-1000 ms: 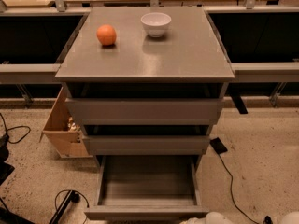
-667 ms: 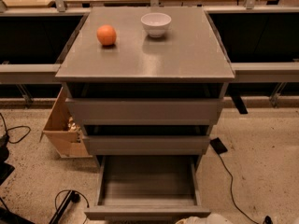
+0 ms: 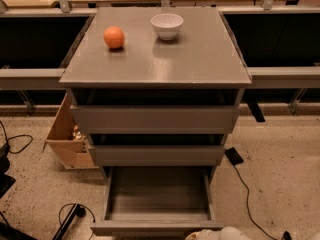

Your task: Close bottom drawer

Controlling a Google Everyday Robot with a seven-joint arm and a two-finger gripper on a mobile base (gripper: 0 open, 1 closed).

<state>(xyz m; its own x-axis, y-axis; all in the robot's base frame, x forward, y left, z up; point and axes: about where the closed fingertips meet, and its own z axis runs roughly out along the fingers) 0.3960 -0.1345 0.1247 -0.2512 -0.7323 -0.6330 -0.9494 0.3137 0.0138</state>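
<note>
Bottom drawer (image 3: 157, 199) is still pulled right out, sitting just beyond the pincer (image 3: 220, 234). The pincer is only a pale blob poking in at the very bottom of the view, down by the right end of the drawer's front lip. What changed over the last second: the blob has slid a bit to the left and more of it shows now, so I'd guess the arm is lining up on the front. The drawer itself hasn't budged, and the same stretch of its floor is showing. Honestly can't tell if the pincer is apart or together, and can't tell if it's touching the front yet either. The middle drawer (image 3: 156, 155) and top drawer (image 3: 154, 119) sit further back beyond it. Way past those, up on the surface (image 3: 200, 59), there's an orange (image 3: 114, 37) and a bowl (image 3: 167, 25), both off to the pincer's left and nowhere near in the way. My read: nothing's closed yet, so the whole push is still to come. It'd go better with contact nearer the middle of the front, since shoving one corner could rack the drawer.
</note>
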